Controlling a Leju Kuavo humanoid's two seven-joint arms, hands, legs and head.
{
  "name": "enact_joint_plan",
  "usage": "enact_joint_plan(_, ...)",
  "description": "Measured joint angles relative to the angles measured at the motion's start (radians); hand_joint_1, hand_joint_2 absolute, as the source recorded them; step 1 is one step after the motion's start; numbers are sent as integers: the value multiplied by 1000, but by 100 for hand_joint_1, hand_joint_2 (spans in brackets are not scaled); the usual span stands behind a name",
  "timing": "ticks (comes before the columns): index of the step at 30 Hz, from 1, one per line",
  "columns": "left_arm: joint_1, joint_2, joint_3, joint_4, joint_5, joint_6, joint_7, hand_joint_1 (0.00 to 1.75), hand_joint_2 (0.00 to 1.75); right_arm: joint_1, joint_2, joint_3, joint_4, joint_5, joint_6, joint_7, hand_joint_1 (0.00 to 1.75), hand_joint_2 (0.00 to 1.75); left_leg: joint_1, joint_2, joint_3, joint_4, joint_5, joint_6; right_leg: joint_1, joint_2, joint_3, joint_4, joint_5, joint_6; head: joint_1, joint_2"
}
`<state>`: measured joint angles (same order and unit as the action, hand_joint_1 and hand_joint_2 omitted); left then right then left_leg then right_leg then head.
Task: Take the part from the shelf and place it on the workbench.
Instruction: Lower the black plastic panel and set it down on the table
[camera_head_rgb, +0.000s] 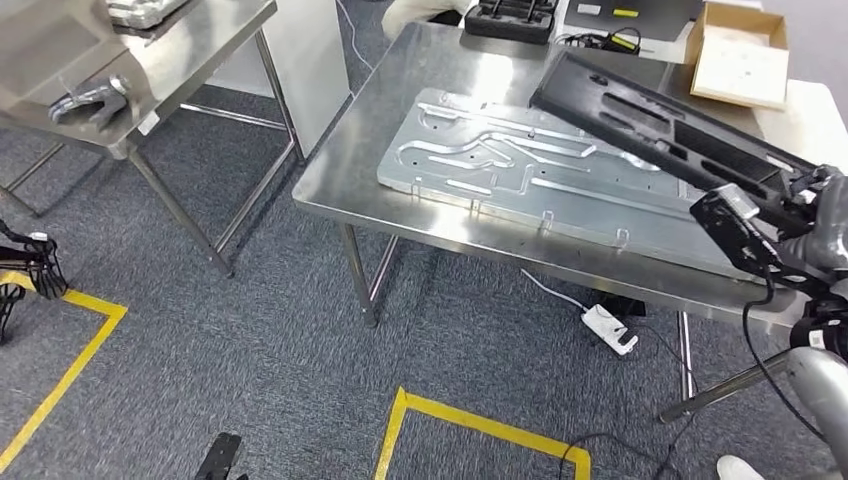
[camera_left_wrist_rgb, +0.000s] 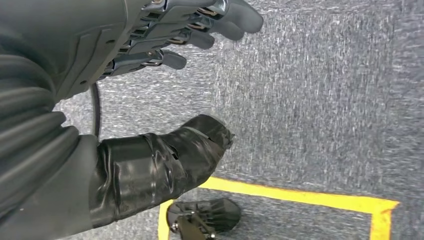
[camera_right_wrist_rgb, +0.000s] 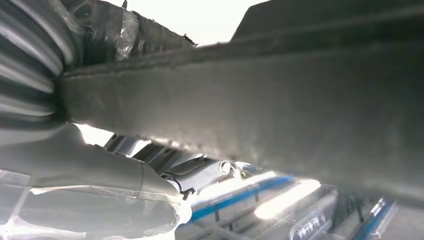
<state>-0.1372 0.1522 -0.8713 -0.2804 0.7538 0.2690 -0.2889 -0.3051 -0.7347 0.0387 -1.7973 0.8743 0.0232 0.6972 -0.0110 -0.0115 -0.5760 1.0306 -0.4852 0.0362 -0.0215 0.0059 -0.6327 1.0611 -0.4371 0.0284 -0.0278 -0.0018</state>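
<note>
— Where is the long black slotted plastic part (camera_head_rgb: 650, 125)?
— The right hand (camera_head_rgb: 815, 225) holds its end, above the steel surface (camera_head_rgb: 400, 110) and the grey grooved metal plate (camera_head_rgb: 500, 160).
— And the left hand (camera_left_wrist_rgb: 165, 35)?
— Fingers apart, holding nothing, over the grey carpet floor (camera_left_wrist_rgb: 325, 100).

Left robot hand (camera_left_wrist_rgb: 150, 100): grey ribbed cover at the wrist, thick thumb wrapped in glossy black tape, darker metal-linked fingers (camera_left_wrist_rgb: 220, 22) with rounded grey tips. Right robot hand (camera_head_rgb: 815, 235): grey and black, black boxy module beside it, thin black cable running from the module to the silver forearm (camera_head_rgb: 825, 385).
</note>
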Motion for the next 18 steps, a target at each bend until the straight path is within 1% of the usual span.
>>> enact_joint_plan(1, 0, 0, 0, 0, 0, 0, 0, 0, 175, 1, 0, 0, 0, 0, 0, 0, 175, 175, 0, 0, 0, 1, -2, -4, 1, 1, 2, -4, -2, -7, 0, 0)
enact_joint_plan(3, 0, 1, 0, 0, 0, 0, 0, 0, 175, 2, 0, 0, 1, 0, 0, 1, 175, 175, 0, 1, 0, 7, -12, -14, -2, 2, 8, -8, -5, -19, -2, 0)
enact_joint_plan(4, -1, 1, 0, 0, 0, 0, 0, 0, 175, 2, 0, 0, 1, -1, -1, 2, 175, 175, 1, 2, -11, 32, -24, -21, -4, 2, 13, -11, -6, -25, -3, 0)
enact_joint_plan(5, -2, 1, 0, 0, 0, 0, 0, 0, 175, 2, 0, 0, 1, -1, -1, 1, 175, 175, 3, 4, -33, 75, -43, -27, -6, 1, 18, -13, -9, -30, -4, 0)
enact_joint_plan(6, -2, 1, 0, 0, 0, 0, 0, 0, 175, 2, 1, 0, 1, 0, -2, 1, 175, 175, 5, 4, -68, 137, -65, -32, -6, 0, 22, -13, -13, -34, -5, 0)
enact_joint_plan(7, -1, 1, 0, 0, 0, 0, 0, 0, 175, 2, 2, 0, 1, 1, -2, 1, 175, 175, 8, 5, -109, 202, -84, -36, -6, 0, 26, -13, -17, -37, -6, 0)
enact_joint_plan(8, 0, 1, 0, 0, 0, -1, 0, 0, 175, 2, 3, 0, 1, 4, -2, 1, 175, 175, 9, 5, -144, 251, -91, -38, -5, 0, 29, -13, -21, -38, -5, 0)
enact_joint_plan(9, 2, 0, 0, 0, 0, -2, 0, 0, 175, 2, 6, 1, 1, 7, -3, 1, 175, 175, 10, 5, -166, 270, -79, -38, -5, 0, 34, -13, -25, -38, -6, 0)
enact_joint_plan(10, 3, 0, 0, 0, 0, -4, 0, 0, 175, 2, 8, 2, 1, 11, -4, 0, 175, 175, 11, 5, -168, 250, -48, -36, -5, 0, 41, -13, -30, -38, -6, 0)
enact_joint_plan(11, 4, 0, 0, 0, -1, -5, 0, 0, 175, 2, 10, 4, 1, 15, -4, 0, 175, 175, 11, 5, -152, 195, -5, -31, -4, 1, 49, -13, -35, -37, -6, 0)
enact_joint_plan(12, 3, 1, 0, 0, -1, -6, 0, 0, 175, 0, 12, 6, 2, 18, -5, 0, 175, 175, 9, 5, -127, 126, 36, -24, -4, 0, 57, -14, -41, -35, -5, 0)
enact_joint_plan(13, 3, 2, 1, 0, -1, -7, 0, 0, 175, -4, 14, 9, 2, 20, -6, 0, 175, 175, 6, 5, -100, 64, 61, -18, -3, 1, 62, -15, -46, -32, -5, 0)
enact_joint_plan(14, 2, 3, 1, 0, -2, -7, 0, 0, 175, -10, 16, 15, 3, 21, -7, 0, 175, 175, 3, 5, -81, 21, 73, -13, -2, 2, 66, -16, -49, -28, -5, 0)
enact_joint_plan(15, 1, 3, 1, 0, -2, -8, 0, 0, 175, -17, 19, 23, 4, 22, -7, 0, 175, 175, -1, 5, -71, 1, 71, -9, -3, 2, 67, -19, -51, -23, -4, 0)
enact_joint_plan(16, 0, 4, 1, 0, -3, -9, 0, 0, 175, -23, 21, 33, 5, 22, -8, 0, 175, 175, -3, 5, -67, -5, 66, -7, -3, 3, 69, -23, -51, -17, -4, 0)
enact_joint_plan(18, -1, 4, 1, 0, -5, -9, 0, 0, 175, -32, 24, 54, 7, 22, -9, 0, 175, 175, 1, 4, -53, -23, 68, 0, -2, 1, 75, -28, -55, -6, -3, 0)
